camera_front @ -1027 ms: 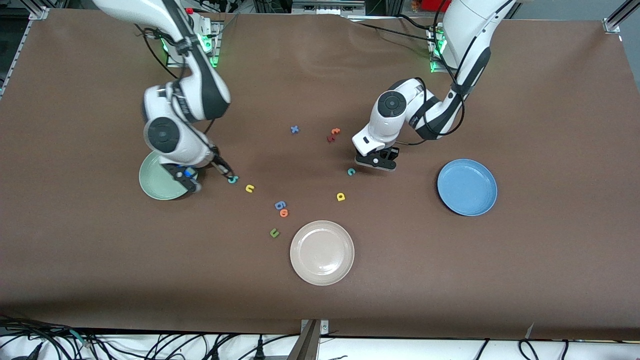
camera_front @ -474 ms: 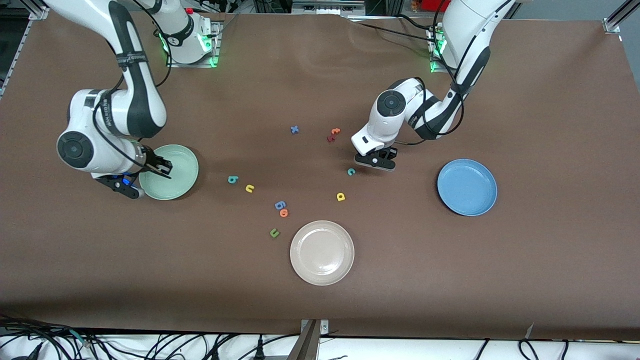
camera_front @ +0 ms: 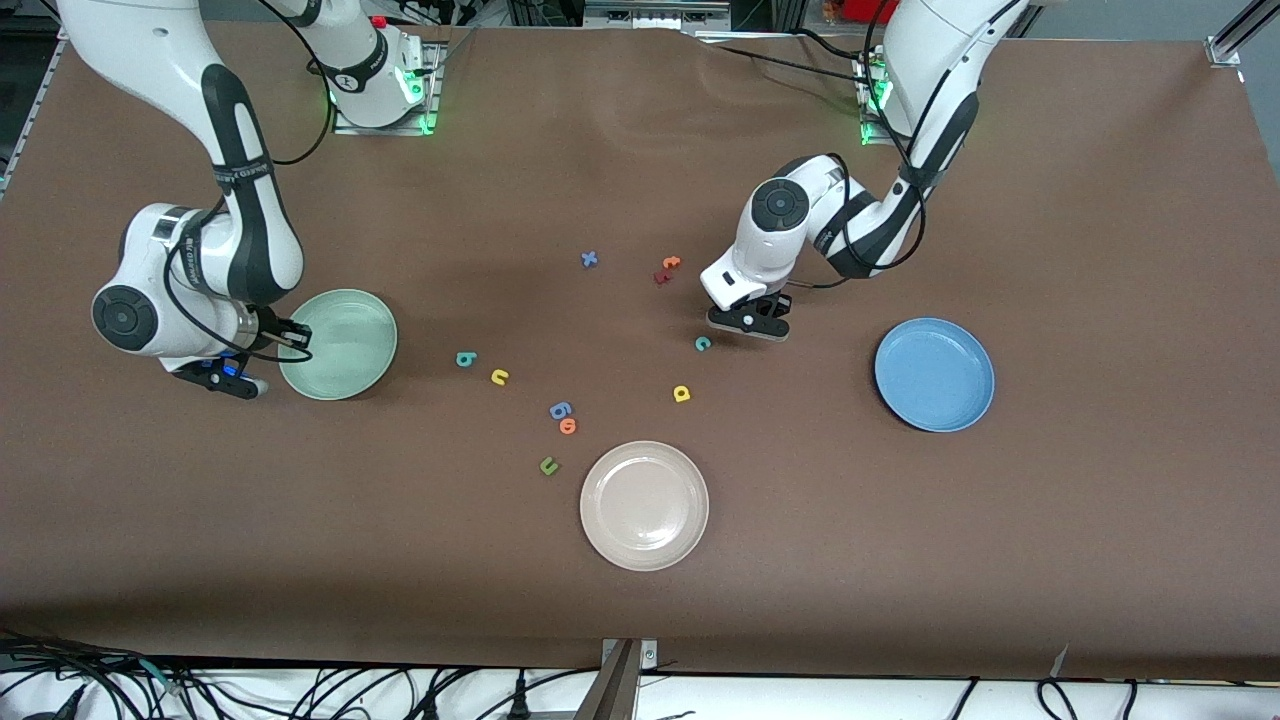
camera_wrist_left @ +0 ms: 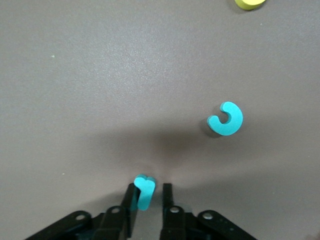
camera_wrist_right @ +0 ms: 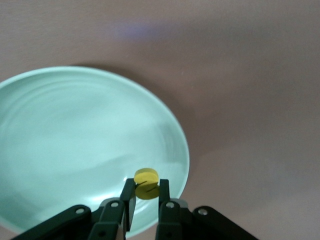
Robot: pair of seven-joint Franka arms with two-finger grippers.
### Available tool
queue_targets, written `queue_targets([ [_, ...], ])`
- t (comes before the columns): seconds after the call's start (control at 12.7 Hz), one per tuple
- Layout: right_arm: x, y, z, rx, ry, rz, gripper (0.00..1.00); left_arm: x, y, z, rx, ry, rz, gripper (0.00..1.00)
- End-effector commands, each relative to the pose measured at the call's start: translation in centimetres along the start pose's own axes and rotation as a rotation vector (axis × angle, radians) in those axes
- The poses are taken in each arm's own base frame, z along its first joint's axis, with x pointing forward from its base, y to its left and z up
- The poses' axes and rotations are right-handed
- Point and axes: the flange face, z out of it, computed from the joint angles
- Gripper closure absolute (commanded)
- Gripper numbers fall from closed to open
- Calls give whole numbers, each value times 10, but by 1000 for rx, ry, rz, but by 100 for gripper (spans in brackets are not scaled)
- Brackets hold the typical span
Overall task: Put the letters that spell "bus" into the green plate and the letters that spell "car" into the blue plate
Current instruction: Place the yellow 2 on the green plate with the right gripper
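1. Front view. Right gripper [camera_front: 290,345] sits over the rim of the green plate [camera_front: 345,350] at the right arm's end of the bench [camera_front: 640,150]. Left gripper [camera_front: 748,318] is low over the bench, just beside the teal "c" [camera_front: 703,343]. Blue plate [camera_front: 935,375] is at the left arm's end and holds nothing. Teal "b" [camera_front: 465,359], yellow "u" [camera_front: 499,376] and yellow "a" [camera_front: 681,393] lie loose mid-bench. Distractors: green "u" [camera_front: 548,465], cream plate [camera_front: 644,505].

2. Left wrist view. A teal piece [camera_wrist_left: 144,191], probably the "r" (seen edge-on, so not certain), stands between the fingers [camera_wrist_left: 131,200]. One finger is against it; a narrow gap shows at the other. I cannot tell if the pinch is complete. The "c" lies well clear.

3. Right wrist view. Jaws are closed on a yellow letter [camera_wrist_right: 147,183], pinched at its edge, taken to be the "s". It hangs above the plate's inner slope, close to the rim.

4. Doing the step well, right arm: carry the letter further toward the plate centre before releasing. Released here, light foam could bounce or slide over the shallow rim. Lower first, then open.

5. Left arm: confirm both fingers bear on the piece before lifting. Lift straight up, so it neither twists out nor knocks the "c".
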Motion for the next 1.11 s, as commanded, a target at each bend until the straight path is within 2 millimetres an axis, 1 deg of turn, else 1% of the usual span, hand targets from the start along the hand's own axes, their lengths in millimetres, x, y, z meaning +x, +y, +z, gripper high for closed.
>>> queue_targets([
  [0.0,0,-4,12,4,5,-21,100,-2,1,9,21,-10,-1,80],
  [0.16,1,-6,18,15,4,-12,100,-2,0,9,22,-10,-3,83],
  [0.24,1,-7,23,28,-6,0,76,-1,-1,9,23,-11,-7,87],
  [0.32,1,-7,26,29,-11,4,55,-1,-1,9,23,-11,-7,88],
  [0.4,1,-8,25,32,-10,6,28,-1,-1,9,23,-11,-7,88],
  [0.47,2,-8,22,39,-8,12,7,-1,-2,9,22,-12,-10,89],
  [0.55,1,-10,14,52,-7,17,2,1,-4,8,22,-10,-12,91],
  [0.63,-2,-13,1,64,-16,25,1,2,-6,7,24,-9,-12,91],
  [0.71,-4,-21,-15,76,-22,39,1,3,-8,4,29,-12,-15,93],
  [0.79,-7,-33,-35,86,-29,75,1,11,-8,-2,42,-20,-20,94],
  [0.87,-11,-50,-49,87,-26,100,1,19,-8,-9,65,-41,-24,94],
  [0.95,-16,-64,-59,95,-17,134,1,31,-8,-22,89,-58,-32,94],
  [1.03,-25,-92,-65,120,-12,162,1,42,-11,-33,112,-79,-38,95],
])
